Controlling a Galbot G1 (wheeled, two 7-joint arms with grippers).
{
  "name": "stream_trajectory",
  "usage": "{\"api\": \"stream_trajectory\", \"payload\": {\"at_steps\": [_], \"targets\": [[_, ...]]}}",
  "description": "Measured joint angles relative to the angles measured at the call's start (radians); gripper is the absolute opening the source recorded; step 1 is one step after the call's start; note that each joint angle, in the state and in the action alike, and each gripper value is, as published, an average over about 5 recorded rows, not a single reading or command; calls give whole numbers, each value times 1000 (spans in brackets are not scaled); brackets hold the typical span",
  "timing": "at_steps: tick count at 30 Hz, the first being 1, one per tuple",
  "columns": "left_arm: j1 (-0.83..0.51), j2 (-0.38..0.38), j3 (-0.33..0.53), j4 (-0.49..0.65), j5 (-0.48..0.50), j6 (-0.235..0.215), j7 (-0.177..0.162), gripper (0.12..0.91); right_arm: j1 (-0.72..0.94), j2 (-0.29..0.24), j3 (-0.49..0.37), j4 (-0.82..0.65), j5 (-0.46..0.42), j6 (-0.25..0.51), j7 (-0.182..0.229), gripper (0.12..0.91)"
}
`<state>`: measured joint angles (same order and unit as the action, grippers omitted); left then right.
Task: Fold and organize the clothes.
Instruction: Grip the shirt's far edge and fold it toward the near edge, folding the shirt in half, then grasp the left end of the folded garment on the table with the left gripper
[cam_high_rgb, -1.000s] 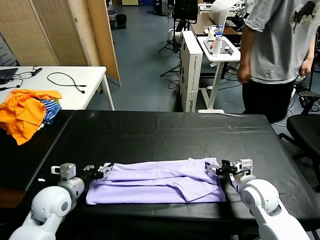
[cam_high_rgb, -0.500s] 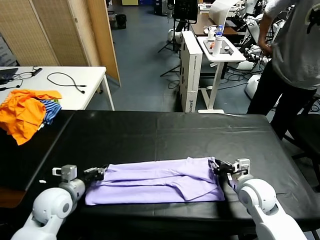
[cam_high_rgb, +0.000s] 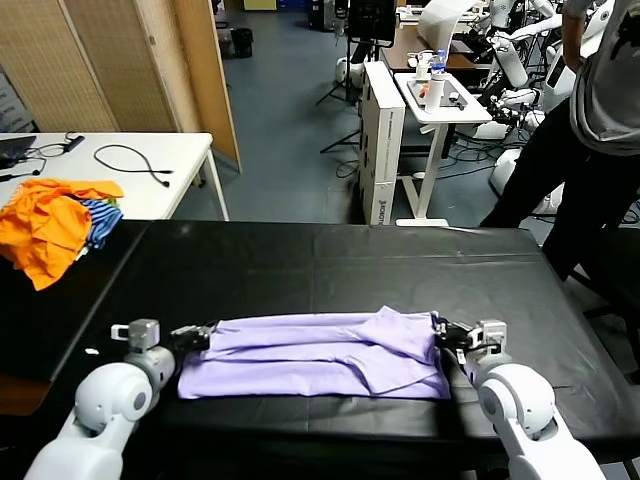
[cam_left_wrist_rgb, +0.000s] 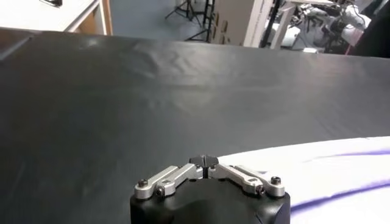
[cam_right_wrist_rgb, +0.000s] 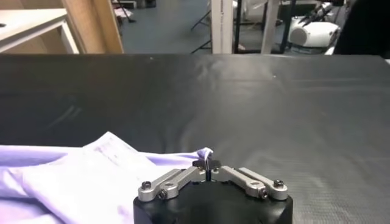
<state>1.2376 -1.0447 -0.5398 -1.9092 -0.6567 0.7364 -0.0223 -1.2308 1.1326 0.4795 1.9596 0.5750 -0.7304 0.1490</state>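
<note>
The pale lavender T-shirt lies folded into a long flat band across the near part of the black table. My left gripper is at the band's left end, shut, with the cloth edge at its tips; the left wrist view shows the gripper and the shirt beside it. My right gripper is at the band's right end, shut on a pinch of shirt. In the right wrist view a tuft of shirt pokes out of that gripper.
A heap of orange and blue-striped garments lies at the table's far left corner. A white side table with a cable stands behind it. A person stands at the back right near a white cart.
Both grippers have edged away from the table's front edge, dragging the shirt a little with them. The person behind has walked to the right.
</note>
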Motion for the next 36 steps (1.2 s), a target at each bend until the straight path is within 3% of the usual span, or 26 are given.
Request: {"api": "stream_trajectory", "payload": {"at_steps": [2,4,12,15,18,22,36], "targets": [[3,2,-2,-6,0,0,6,158,3,-4,1,3,4,-2,-10,178],[6,2,-3,-13,0,0,9,215,6,-9,3,8,12,-3,-13,261],[24,24,-33,-59,-30,0,4,706,-17,-49,35,58,70,-6,-11,759],[48,49,-58,-84,-52,0,1,850,-30,-64,46,82,88,-5,-11,876],[88,67,-94,-112,-62,0,1,899,-37,-67,47,101,95,-6,-11,903],[143,60,-140,-146,-83,0,0,906,-41,-68,46,114,96,-5,-12,907],[234,-80,-189,-155,-50,0,4,907,-44,-76,43,137,106,-1,-11,907]]}}
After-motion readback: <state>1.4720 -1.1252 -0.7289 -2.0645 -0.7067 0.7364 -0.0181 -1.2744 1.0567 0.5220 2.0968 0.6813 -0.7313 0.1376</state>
